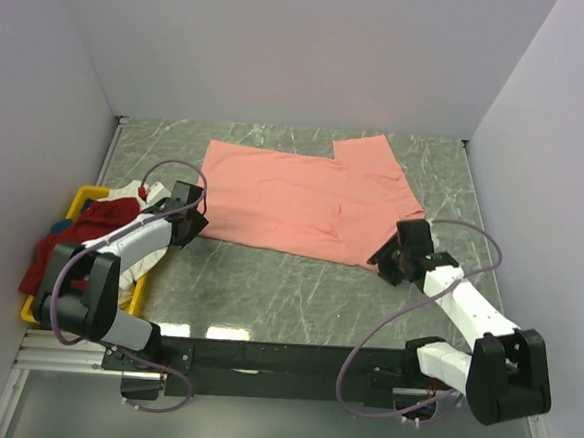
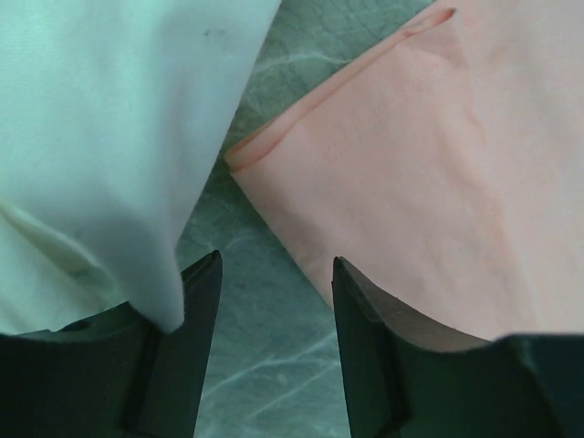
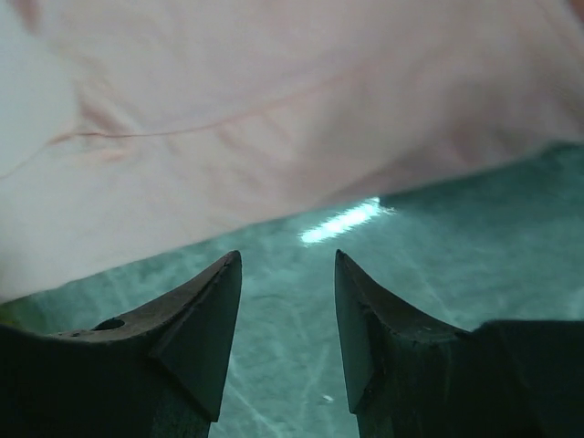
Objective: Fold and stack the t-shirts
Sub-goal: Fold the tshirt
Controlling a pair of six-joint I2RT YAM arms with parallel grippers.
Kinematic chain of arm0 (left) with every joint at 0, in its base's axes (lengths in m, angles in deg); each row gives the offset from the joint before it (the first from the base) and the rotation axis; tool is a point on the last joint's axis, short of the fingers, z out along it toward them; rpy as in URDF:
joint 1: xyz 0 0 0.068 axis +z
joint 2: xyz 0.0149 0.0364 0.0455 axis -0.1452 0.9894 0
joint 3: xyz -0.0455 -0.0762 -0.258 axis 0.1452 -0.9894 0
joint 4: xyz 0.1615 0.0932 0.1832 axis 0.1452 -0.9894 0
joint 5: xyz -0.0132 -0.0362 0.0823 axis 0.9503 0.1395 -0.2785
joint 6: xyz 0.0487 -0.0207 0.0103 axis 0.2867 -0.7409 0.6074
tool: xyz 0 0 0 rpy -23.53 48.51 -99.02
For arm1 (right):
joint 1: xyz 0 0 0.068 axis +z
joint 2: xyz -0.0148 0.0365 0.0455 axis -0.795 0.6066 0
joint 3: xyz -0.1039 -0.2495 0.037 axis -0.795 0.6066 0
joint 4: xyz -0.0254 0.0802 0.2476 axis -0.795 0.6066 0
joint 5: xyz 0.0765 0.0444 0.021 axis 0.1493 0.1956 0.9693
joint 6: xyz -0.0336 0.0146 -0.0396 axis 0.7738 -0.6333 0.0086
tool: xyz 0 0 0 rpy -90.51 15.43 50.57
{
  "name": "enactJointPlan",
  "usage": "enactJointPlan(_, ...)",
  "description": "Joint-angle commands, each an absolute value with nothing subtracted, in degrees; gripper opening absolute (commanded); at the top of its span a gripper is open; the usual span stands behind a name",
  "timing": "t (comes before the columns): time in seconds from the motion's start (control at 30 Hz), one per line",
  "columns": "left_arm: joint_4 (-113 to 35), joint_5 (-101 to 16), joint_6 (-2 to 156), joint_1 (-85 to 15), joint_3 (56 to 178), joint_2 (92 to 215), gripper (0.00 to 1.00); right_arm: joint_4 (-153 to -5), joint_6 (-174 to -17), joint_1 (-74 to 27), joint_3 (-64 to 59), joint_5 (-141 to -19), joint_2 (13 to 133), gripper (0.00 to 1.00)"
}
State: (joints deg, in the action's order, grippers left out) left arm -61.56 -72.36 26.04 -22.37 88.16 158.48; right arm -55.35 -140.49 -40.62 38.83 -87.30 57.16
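Observation:
A salmon-pink t-shirt lies spread flat in the middle of the table, partly folded. My left gripper sits at its near left corner, open, with bare table between the jaws; the pink corner lies just right of them and a white t-shirt hangs on the left. My right gripper is at the shirt's near right corner, open and empty, its fingertips just short of the pink hem. A dark red t-shirt lies heaped in the bin with the white t-shirt.
A yellow plastic bin stands at the left edge of the table against the left wall. The table has a green marble pattern. White walls close in the back and both sides.

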Motion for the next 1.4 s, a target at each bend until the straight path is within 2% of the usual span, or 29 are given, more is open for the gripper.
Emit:
enactJointPlan(0.0,-56.6,-75.3,25.4,-22.1,88.3,160.5,0.57,-55.3,-143.6,-42.4,42.5,-91.1,52.7,0.52)
enactJointPlan(0.33,-54.4,-76.8,26.9,-21.4,88.4,164.6,0.56,-55.7,-142.0,-52.4,46.5,-94.0,50.3,0.54)
enactJointPlan(0.63,-52.4,-77.0,28.0,-21.2,87.9,167.3,0.55,-60.2,-141.0,-55.4,46.3,-97.5,56.8,0.54)
enactJointPlan(0.73,-52.0,-77.0,28.4,-21.2,88.1,168.3,0.5,-60.6,-140.7,-55.6,44.9,-97.7,58.4,0.52)
enactJointPlan(0.83,-51.7,-76.6,28.6,-21.2,88.7,169.6,0.35,-60.3,-140.5,-55.8,42.9,-98.0,59.6,0.45)
enactJointPlan(0.87,-51.7,-76.3,28.8,-21.2,89.0,169.7,0.25,-59.7,-140.1,-56.0,42.2,-98.4,60.2,0.32)
enactJointPlan(0.93,-51.9,-75.6,29.1,-21.2,89.3,169.8,0.13,-57.6,-139.7,-56.3,40.1,-99.3,60.4,0.18)
enactJointPlan(0.97,-52.0,-75.4,29.3,-21.2,89.4,169.4,0.03,-56.8,-139.5,-56.7,39.4,-100.2,60.1,0.08)
enactJointPlan(1.0,-52.3,-75.3,29.2,-21.2,89.3,168.9,0.01,-56.1,-139.3,-57.0,38.9,-100.4,59.7,0.03)
enactJointPlan(1.07,-53.4,-75.5,29.0,-21.2,89.0,166.9,0.01,-53.9,-138.8,-58.2,37.5,-100.3,58.4,0.0)
enactJointPlan(1.37,-61.1,-76.9,24.1,-24.4,85.1,156.1,0.0,-43.3,-137.3,-63.4,32.1,-100.3,54.3,0.0)
